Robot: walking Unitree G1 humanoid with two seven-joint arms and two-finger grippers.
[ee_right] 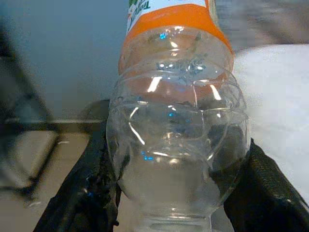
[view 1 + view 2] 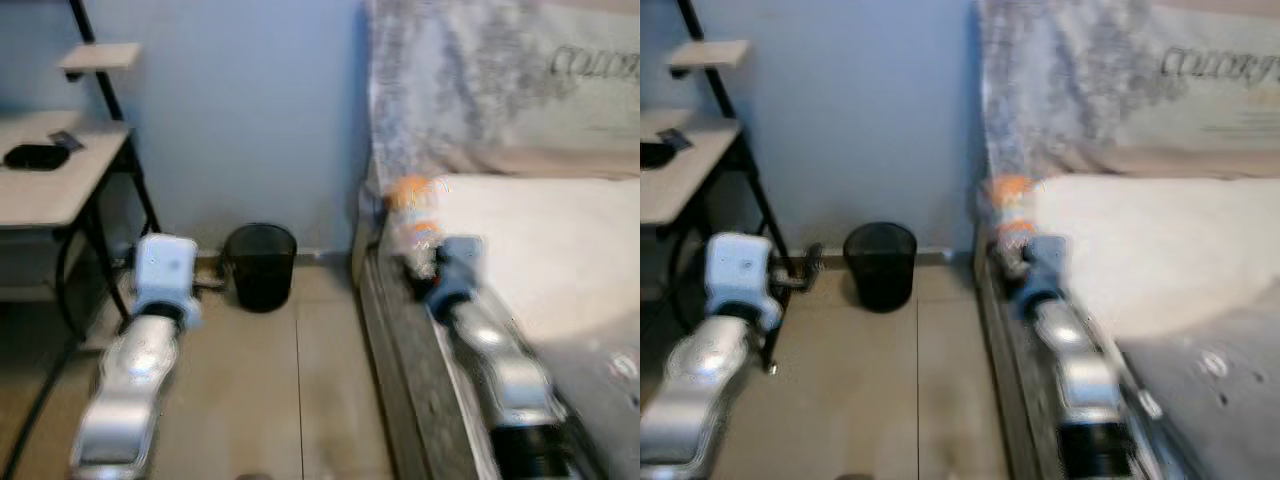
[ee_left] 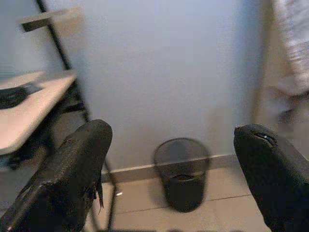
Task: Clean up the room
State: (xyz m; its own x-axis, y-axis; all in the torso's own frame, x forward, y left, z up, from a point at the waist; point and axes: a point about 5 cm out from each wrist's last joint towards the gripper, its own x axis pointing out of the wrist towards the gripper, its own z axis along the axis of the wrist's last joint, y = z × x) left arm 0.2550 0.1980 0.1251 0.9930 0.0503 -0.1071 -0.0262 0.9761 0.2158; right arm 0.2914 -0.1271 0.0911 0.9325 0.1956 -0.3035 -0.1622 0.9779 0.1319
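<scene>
Your clear plastic bottle with the orange label band (image 1: 176,125) sits squarely between the two black fingers (image 1: 84,193) of the right gripper (image 2: 425,262), its ribbed body pressed against both pads, so record that claw as closed on the bottle. From the head views the bottle is held upside down above the far left corner of the bed with the white cover (image 2: 540,250), beside the grey patterned mattress edge (image 2: 400,350), and the picture there is blurred. Your left gripper (image 3: 174,159) is held out over the tiled floor (image 2: 290,380) with its fingers (image 3: 72,174) spread wide and nothing between them. Straight ahead of it, against the pale blue wall (image 2: 250,110), stands a round black mesh waste bin (image 2: 260,265), well apart from the bottle and to its left. Further left you have a light wooden desk on a black metal frame (image 2: 60,185), carrying a dark flat object (image 2: 35,156) too blurred to identify.
</scene>
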